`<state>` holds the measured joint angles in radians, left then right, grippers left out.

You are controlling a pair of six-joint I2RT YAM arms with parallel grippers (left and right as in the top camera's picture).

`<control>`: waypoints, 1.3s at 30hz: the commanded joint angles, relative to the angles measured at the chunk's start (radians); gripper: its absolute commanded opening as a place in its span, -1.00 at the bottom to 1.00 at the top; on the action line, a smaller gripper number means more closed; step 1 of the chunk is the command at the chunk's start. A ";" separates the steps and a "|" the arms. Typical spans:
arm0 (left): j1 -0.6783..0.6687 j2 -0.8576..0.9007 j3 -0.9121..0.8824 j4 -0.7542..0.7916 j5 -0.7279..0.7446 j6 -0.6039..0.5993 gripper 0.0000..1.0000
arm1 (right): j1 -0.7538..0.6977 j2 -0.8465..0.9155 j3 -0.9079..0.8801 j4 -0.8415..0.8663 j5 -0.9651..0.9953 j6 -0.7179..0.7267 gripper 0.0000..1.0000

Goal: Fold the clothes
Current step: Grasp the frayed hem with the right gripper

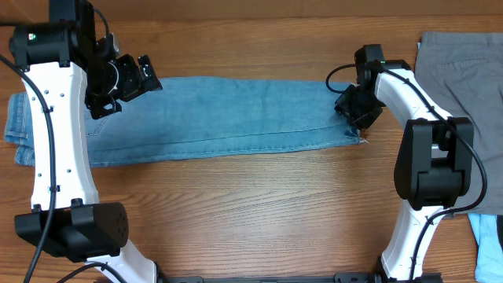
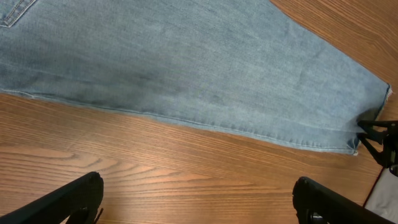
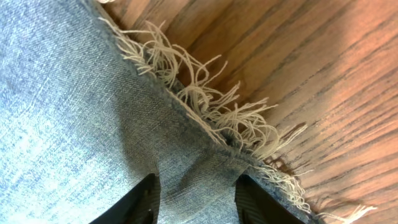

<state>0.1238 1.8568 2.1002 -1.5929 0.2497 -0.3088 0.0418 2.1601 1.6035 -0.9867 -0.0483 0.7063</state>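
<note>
Light-blue denim jeans (image 1: 236,118) lie flat along the far half of the table, waist at the left and frayed hem at the right. My left gripper (image 1: 130,85) hovers over the upper leg near the waist. In the left wrist view it (image 2: 196,199) is wide open and empty above bare wood, with the jeans leg (image 2: 186,62) beyond. My right gripper (image 1: 357,114) is at the hem end. In the right wrist view its fingers (image 3: 196,199) straddle a raised fold of denim (image 3: 62,112) just inside the frayed hem (image 3: 211,106). Grey trousers (image 1: 464,71) lie at the far right.
The wooden table (image 1: 236,212) runs along the front. A blue cloth (image 1: 491,244) shows at the front right edge. The grey trousers lie behind my right arm. A stitched pocket corner (image 2: 15,12) shows at the top left of the left wrist view.
</note>
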 commanded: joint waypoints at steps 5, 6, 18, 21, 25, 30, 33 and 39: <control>-0.006 -0.018 -0.003 -0.003 0.002 -0.002 1.00 | 0.003 0.009 0.026 0.006 -0.005 0.002 -0.44; -0.006 -0.018 -0.003 -0.003 0.002 -0.002 0.99 | 0.003 0.009 0.026 0.008 -0.005 0.002 -0.49; -0.006 -0.018 -0.003 0.000 0.002 0.006 0.99 | 0.003 0.005 0.029 -0.008 -0.006 0.053 -0.93; -0.006 -0.018 -0.003 0.000 0.002 0.006 1.00 | 0.002 -0.018 0.032 -0.033 -0.005 0.054 -0.93; -0.006 -0.018 -0.003 0.002 0.002 0.006 1.00 | 0.002 -0.094 0.033 -0.076 -0.005 0.053 -0.92; -0.006 -0.018 -0.003 0.000 0.002 0.006 1.00 | 0.002 -0.162 0.033 -0.139 0.008 0.049 -0.92; -0.006 -0.018 -0.003 0.000 0.002 0.006 1.00 | 0.002 -0.164 0.033 -0.172 0.019 0.050 -0.92; -0.006 -0.018 -0.003 0.000 0.002 0.006 0.99 | 0.002 -0.164 0.033 -0.225 0.048 0.050 -0.92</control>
<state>0.1238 1.8568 2.1002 -1.5929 0.2497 -0.3084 0.0418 2.0243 1.6176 -1.2015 -0.0414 0.7521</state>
